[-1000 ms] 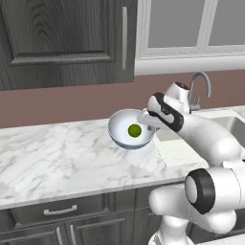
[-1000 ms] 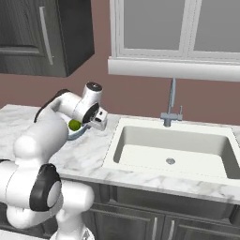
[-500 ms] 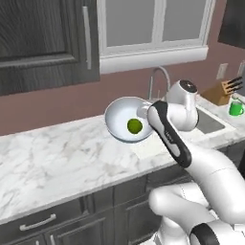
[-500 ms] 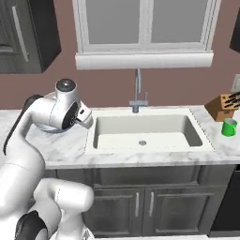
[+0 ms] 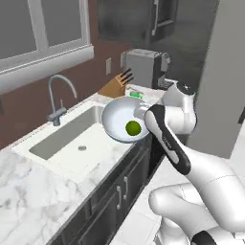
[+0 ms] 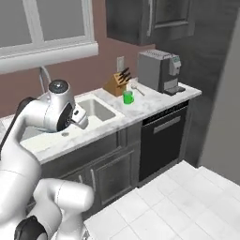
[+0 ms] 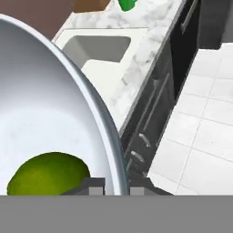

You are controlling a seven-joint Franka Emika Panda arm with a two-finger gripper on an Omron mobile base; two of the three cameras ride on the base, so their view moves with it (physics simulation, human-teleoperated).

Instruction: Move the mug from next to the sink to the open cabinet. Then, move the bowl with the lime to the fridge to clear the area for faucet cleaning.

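My gripper (image 7: 116, 184) is shut on the rim of the white bowl (image 5: 117, 119), holding it tilted in the air over the counter's front edge, right of the sink (image 5: 67, 141). The lime (image 5: 133, 127) lies low in the bowl (image 7: 50, 104), large in the hand view (image 7: 48, 175). The green mug (image 6: 128, 97) stands on the marble beside the knife block (image 6: 117, 84), right of the sink (image 6: 96, 108). The grey faucet (image 5: 60, 95) rises behind the basin. A dark wall cabinet (image 6: 136, 21) with a silver bar handle hangs above; I cannot tell whether it is open.
A grey coffee machine (image 6: 158, 70) stands at the counter's right end above a dark dishwasher front (image 6: 161, 140). A tall flat grey surface (image 5: 225, 72) rises at the far right. White floor tiles (image 6: 187, 201) lie open before the cabinets.
The whole scene has shifted: the base has turned to the right, from the left counter past the sink toward the coffee machine. The bowl with the lime stays gripped.
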